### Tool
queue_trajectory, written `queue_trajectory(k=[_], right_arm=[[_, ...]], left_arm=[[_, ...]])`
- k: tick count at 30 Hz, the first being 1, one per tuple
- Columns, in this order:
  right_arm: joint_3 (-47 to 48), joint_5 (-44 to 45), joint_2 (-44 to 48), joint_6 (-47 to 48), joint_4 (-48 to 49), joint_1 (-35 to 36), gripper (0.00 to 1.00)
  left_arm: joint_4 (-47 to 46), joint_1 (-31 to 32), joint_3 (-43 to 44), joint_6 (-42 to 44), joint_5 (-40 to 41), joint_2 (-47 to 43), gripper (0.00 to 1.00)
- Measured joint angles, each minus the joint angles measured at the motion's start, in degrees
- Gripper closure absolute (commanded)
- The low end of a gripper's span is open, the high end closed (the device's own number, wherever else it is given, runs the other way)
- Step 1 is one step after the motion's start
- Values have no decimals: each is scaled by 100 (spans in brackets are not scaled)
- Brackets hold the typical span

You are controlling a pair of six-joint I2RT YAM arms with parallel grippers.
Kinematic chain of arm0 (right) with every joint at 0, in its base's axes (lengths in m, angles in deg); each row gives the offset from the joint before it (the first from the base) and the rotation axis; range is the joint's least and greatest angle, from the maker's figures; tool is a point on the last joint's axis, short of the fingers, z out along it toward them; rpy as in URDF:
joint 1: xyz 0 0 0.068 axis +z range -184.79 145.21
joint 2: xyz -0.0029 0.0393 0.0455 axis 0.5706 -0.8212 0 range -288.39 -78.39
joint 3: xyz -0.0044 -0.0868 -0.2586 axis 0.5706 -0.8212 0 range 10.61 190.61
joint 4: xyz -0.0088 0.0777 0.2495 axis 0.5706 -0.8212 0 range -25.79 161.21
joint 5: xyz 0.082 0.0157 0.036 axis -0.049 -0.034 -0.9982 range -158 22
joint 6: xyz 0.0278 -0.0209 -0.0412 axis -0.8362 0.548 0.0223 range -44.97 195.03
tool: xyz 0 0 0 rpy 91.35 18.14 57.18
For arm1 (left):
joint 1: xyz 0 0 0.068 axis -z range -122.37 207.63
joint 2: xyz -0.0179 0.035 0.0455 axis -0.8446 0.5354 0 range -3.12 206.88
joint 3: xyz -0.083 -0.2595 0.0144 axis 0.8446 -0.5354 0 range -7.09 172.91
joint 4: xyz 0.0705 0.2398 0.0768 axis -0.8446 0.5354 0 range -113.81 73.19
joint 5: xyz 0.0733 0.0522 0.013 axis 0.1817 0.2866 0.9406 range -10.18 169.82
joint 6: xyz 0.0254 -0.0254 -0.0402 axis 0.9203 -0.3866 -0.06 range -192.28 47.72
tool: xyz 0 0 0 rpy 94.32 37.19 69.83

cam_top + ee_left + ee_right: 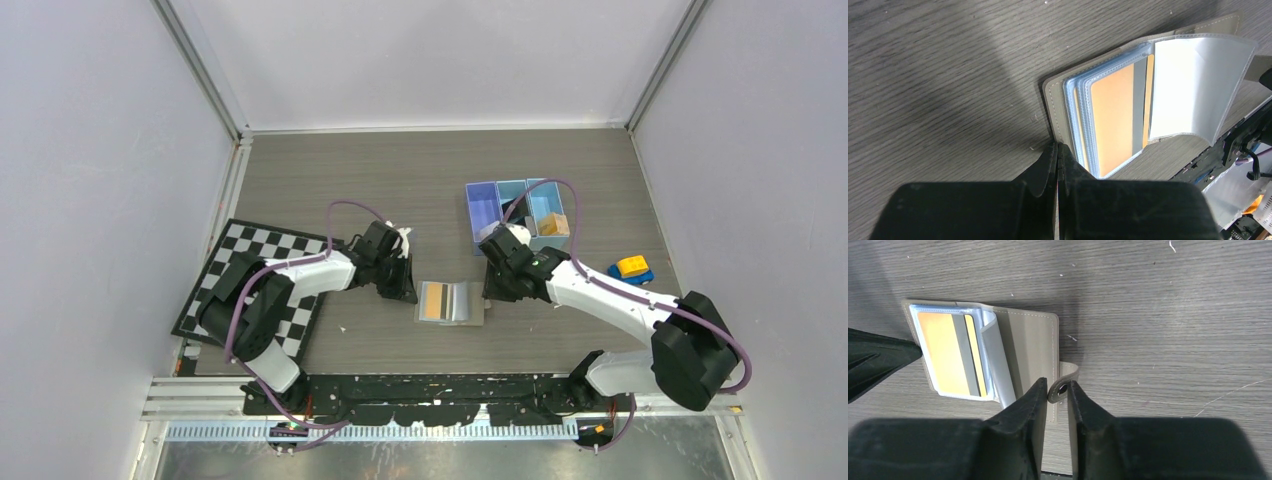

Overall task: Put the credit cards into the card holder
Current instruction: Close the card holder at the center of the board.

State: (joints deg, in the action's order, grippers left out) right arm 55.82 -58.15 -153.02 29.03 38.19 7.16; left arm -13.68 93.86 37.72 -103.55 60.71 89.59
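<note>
The grey-taupe card holder (474, 303) lies open on the table between my two grippers. An orange credit card (1113, 125) with a grey stripe sits in its clear sleeves, also visible in the right wrist view as the orange card (940, 352). One clear sleeve page (1193, 90) stands half turned. My left gripper (1058, 146) is shut, its tips touching the holder's left cover edge (1055, 105). My right gripper (1055, 385) is closing on the holder's snap tab (1064, 382) at the right cover's edge. From above, the left gripper (405, 288) and right gripper (492, 290) flank the holder.
A blue three-compartment tray (483, 210) stands behind the right gripper, with something orange (556, 225) in its right compartment. A yellow and blue toy (632, 268) lies at the right. A checkerboard mat (240, 260) covers the table's left side.
</note>
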Motion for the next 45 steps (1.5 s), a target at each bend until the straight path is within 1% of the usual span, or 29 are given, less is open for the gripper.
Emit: queue_trajectory(k=[2, 3, 4, 5, 10, 14, 17, 20, 23, 29, 37, 39, 41, 44, 45], right_arm=[[2, 26, 0, 9, 4, 0, 87], [0, 52, 0, 20, 0, -2, 95], [2, 79, 0, 35, 0, 0, 98], [0, 103, 0, 48, -4, 0, 99], [2, 50, 155, 127, 4, 0, 99], [39, -114, 527, 197, 15, -2, 99], [120, -343, 623, 225, 136, -2, 100], [116, -772, 623, 203, 481, 0, 99], [59, -1220, 522, 74, 1025, 7, 99], [-256, -1897, -170, -262, 2140, 90, 100], [-367, -2212, -916, -525, 3180, 160, 100], [-372, -2253, -1121, -570, 3425, 160, 97], [-376, -2280, -1309, -625, 3628, 160, 93], [-376, -2323, -1526, -684, 3860, 160, 78], [-376, -2332, -1558, -695, 3904, 160, 70]], left_arm=[[-4, 0, -2, -4, 0, 0, 100], [-9, 0, -7, -7, 0, -4, 100], [-17, 0, -11, -15, -2, -4, 100], [-20, 0, -11, -22, -2, -7, 100], [-28, 0, -11, -74, -7, -7, 100], [-107, 37, -15, -175, 0, 9, 100], [-286, 125, -13, -299, -24, 81, 100], [-470, 214, 9, -442, -63, 168, 100], [-667, 291, 9, -549, -142, 251, 100], [-1019, 330, -15, -688, -293, 376, 100], [-1316, 328, -195, -769, -328, 306, 79], [-1287, 317, -295, -737, -256, 170, 75], [-1182, 302, -428, -699, -136, -39, 70], [-986, 258, -621, -605, 66, -367, 66], [-929, 245, -678, -575, 129, -472, 64]])
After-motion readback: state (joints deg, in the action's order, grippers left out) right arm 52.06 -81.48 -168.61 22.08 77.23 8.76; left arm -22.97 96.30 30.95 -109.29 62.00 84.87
